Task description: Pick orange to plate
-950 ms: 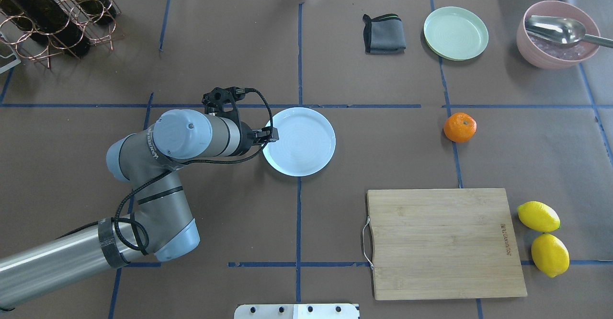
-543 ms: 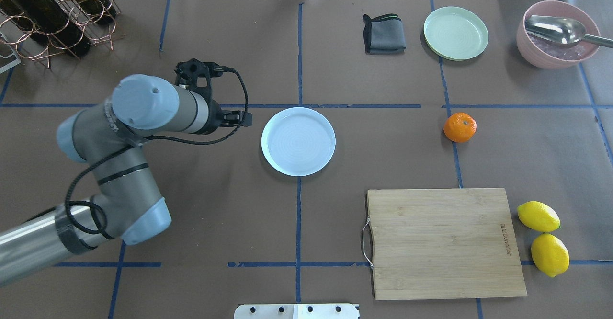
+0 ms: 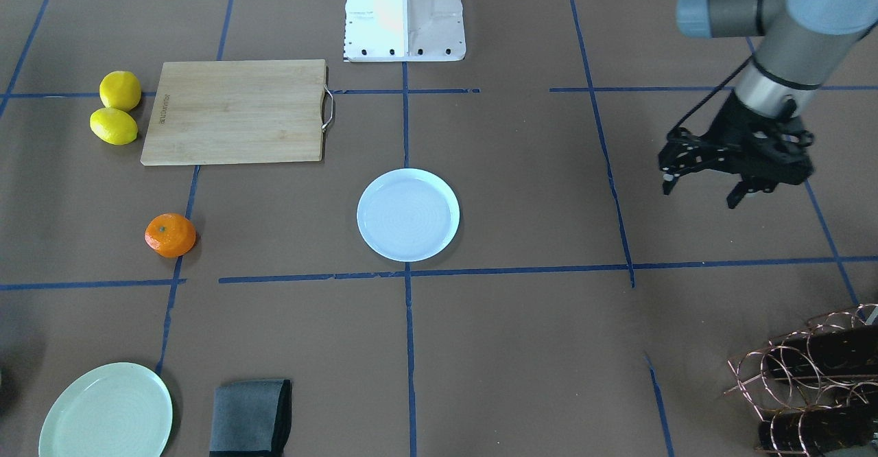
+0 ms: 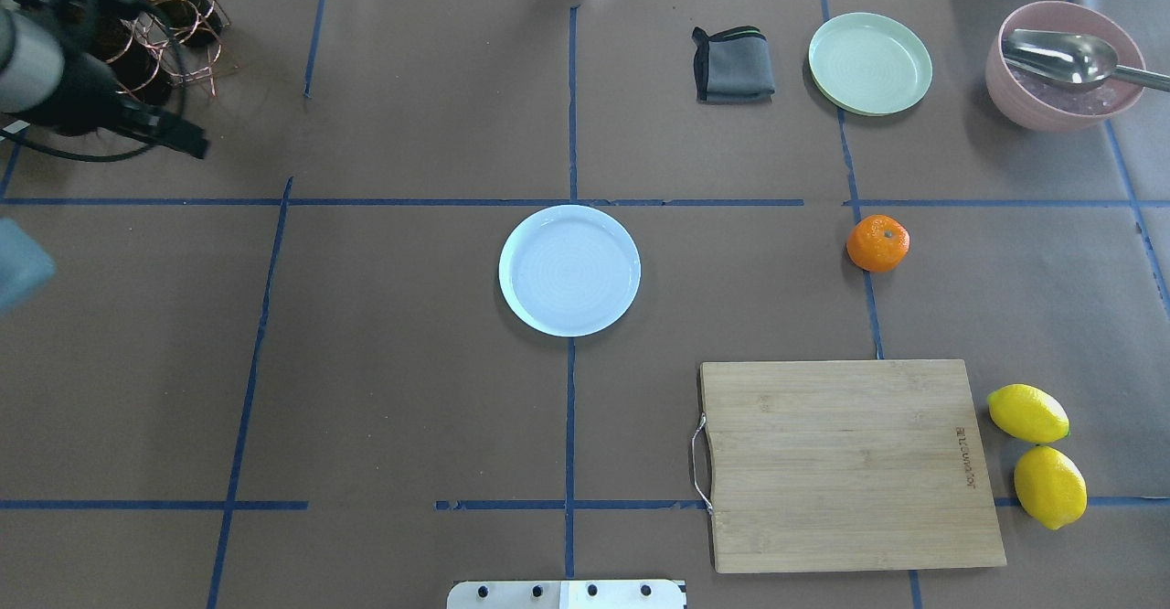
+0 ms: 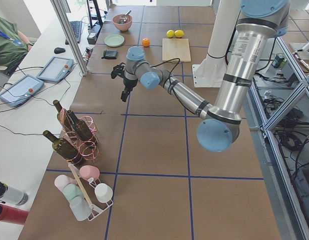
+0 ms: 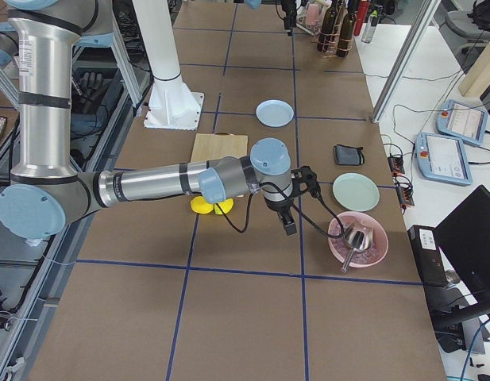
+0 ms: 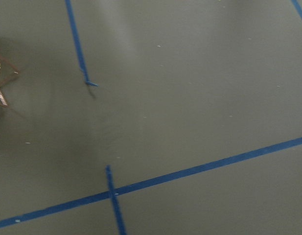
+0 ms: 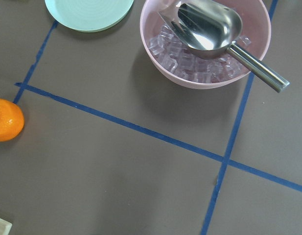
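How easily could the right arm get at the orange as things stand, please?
Probably yes: the orange lies alone on open table, nothing touching it, and the right gripper hangs above the table near the pink bowl, with only bare surface between them.

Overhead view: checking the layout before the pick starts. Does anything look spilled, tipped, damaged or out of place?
Nothing stands out. The small bright-orange orange sits whole on the brown table, apart from the round white plate, which lies flat and empty. The clear cubes are inside the pink bowl with the metal scoop.
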Controlling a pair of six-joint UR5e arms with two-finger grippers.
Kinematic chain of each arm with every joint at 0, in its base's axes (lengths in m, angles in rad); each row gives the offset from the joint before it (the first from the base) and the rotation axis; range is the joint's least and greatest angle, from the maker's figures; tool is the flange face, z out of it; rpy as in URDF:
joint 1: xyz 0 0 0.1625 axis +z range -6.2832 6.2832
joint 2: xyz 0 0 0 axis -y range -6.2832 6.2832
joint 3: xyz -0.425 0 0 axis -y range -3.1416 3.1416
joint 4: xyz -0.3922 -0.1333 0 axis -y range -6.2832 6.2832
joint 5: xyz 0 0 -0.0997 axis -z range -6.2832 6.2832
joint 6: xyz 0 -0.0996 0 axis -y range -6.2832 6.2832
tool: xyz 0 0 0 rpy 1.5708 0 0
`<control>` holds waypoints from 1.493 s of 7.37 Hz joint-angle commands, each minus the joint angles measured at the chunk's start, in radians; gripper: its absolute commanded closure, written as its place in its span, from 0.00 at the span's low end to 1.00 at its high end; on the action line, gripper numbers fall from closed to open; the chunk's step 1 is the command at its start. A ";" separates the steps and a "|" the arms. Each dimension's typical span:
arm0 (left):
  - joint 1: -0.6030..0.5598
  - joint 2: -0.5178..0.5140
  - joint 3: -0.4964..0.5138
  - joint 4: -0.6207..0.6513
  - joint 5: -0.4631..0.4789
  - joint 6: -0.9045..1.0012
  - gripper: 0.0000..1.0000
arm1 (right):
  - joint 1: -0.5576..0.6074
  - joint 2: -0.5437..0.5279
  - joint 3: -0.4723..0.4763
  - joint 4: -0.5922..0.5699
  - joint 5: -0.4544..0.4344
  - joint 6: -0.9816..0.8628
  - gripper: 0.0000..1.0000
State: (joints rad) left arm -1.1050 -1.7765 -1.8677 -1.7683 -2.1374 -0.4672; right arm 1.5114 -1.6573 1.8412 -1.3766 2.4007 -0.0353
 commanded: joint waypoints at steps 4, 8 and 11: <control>-0.448 0.225 0.108 0.295 -0.171 0.639 0.00 | -0.141 0.112 0.029 0.001 0.022 0.182 0.00; -0.473 0.270 0.140 0.290 -0.174 0.653 0.00 | -0.535 0.232 0.024 0.031 -0.324 0.594 0.00; -0.473 0.270 0.140 0.286 -0.176 0.653 0.00 | -0.686 0.270 -0.055 0.174 -0.451 0.749 0.00</control>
State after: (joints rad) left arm -1.5784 -1.5067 -1.7278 -1.4800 -2.3121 0.1856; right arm 0.8729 -1.4122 1.8189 -1.2344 1.9954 0.6727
